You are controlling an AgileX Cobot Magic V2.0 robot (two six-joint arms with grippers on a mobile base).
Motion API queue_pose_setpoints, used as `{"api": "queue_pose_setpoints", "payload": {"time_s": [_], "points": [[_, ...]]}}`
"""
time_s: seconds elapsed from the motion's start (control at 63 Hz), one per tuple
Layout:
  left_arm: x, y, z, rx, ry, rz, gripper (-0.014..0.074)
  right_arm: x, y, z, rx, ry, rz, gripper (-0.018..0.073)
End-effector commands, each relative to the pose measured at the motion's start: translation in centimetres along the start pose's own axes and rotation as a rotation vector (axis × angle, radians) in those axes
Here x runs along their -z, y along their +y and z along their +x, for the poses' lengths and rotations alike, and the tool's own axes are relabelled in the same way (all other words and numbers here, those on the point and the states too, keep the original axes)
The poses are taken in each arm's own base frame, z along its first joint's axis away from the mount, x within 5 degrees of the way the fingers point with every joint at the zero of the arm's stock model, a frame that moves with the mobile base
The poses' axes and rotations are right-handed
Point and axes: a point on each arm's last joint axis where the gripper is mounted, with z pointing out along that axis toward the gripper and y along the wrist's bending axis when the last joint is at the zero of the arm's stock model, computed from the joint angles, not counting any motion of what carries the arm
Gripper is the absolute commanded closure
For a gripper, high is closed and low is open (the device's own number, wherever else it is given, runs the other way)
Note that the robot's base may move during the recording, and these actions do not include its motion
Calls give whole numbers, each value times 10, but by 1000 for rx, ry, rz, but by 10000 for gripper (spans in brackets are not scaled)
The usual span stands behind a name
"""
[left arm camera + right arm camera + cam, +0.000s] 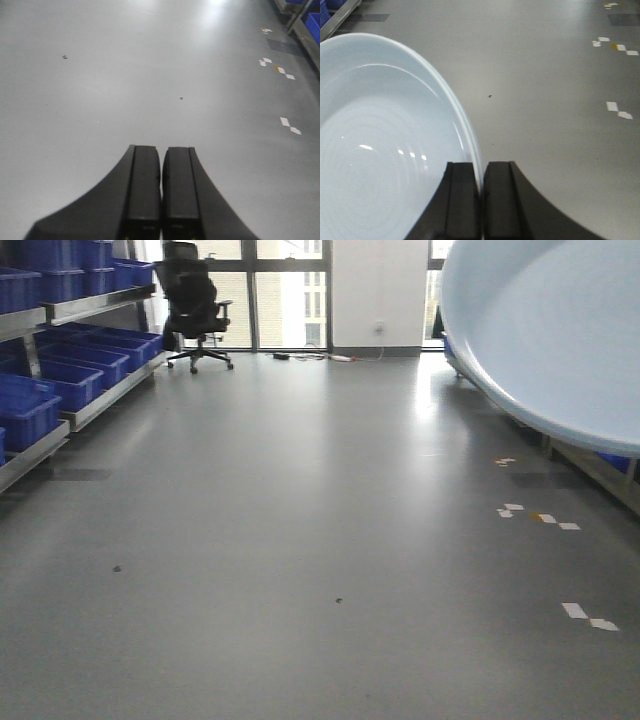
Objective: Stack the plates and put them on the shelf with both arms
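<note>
Left claw (161, 150) closed, right claw (482, 166) — gripping plate (380, 140)

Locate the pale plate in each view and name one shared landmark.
Exterior front-facing: the plate fills the upper right corner.
Left wrist: not in it.
Right wrist: the plate fills the left, its rim in the right gripper.
Shared landmark: the white tape marks, at right.

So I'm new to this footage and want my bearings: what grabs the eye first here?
A huge pale plate fills the front view's upper right, close to the camera, and the right fingers pinch it at its rim. Blue bins run along the left side. The left fingers are shut on nothing.
</note>
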Motion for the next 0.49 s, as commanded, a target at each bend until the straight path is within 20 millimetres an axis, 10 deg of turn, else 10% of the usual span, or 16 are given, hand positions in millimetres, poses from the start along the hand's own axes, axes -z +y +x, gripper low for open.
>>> {"api": "queue_pose_setpoints", "payload": {"time_s": [0.0, 0.477], "points": [[4, -5, -15, 5, -102, 29, 494, 6, 1, -18, -7, -127, -5, 511], [4, -5, -15, 5, -102, 29, 494, 6, 1, -18, -7, -127, -5, 511]]}}
